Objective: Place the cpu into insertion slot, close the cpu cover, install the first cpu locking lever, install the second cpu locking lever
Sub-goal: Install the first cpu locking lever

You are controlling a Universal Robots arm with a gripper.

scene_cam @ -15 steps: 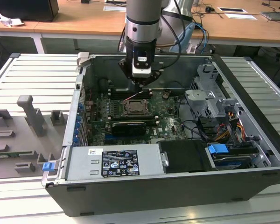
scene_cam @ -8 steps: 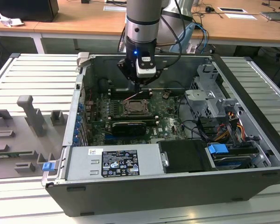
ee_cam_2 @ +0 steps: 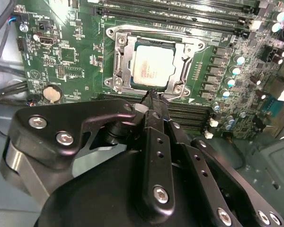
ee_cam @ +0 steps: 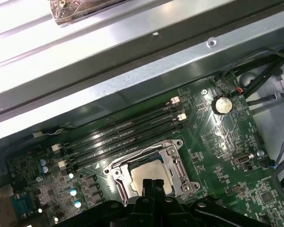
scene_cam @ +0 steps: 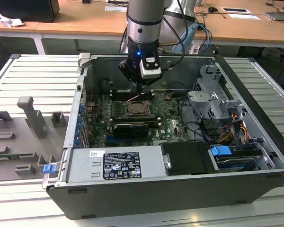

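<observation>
The cpu [ee_cam_2: 151,66] lies flat in the insertion slot [scene_cam: 137,108] on the green motherboard [ee_cam_2: 66,61], its silvery-beige top showing through the window of the cpu cover [ee_cam_2: 120,61]. The cover lies down over the socket, framing the chip. In the first wrist view the cpu [ee_cam: 149,172] and the cpu cover [ee_cam: 116,175] sit just past my fingertips. My gripper [ee_cam_2: 151,94] hangs just over one edge of the socket with its two black fingers pressed together and nothing between them. A thin wire lever [ee_cam: 132,154] runs along the socket's side by the memory slots.
The board lies inside an open black computer case [scene_cam: 255,85]. Long black memory slots [ee_cam: 123,135] run beside the socket. A black card [scene_cam: 130,128], a drive cage [scene_cam: 213,94] with cables and a power supply [scene_cam: 116,163] surround it. Grey fixtures [scene_cam: 33,118] stand on the table at the exterior view's left.
</observation>
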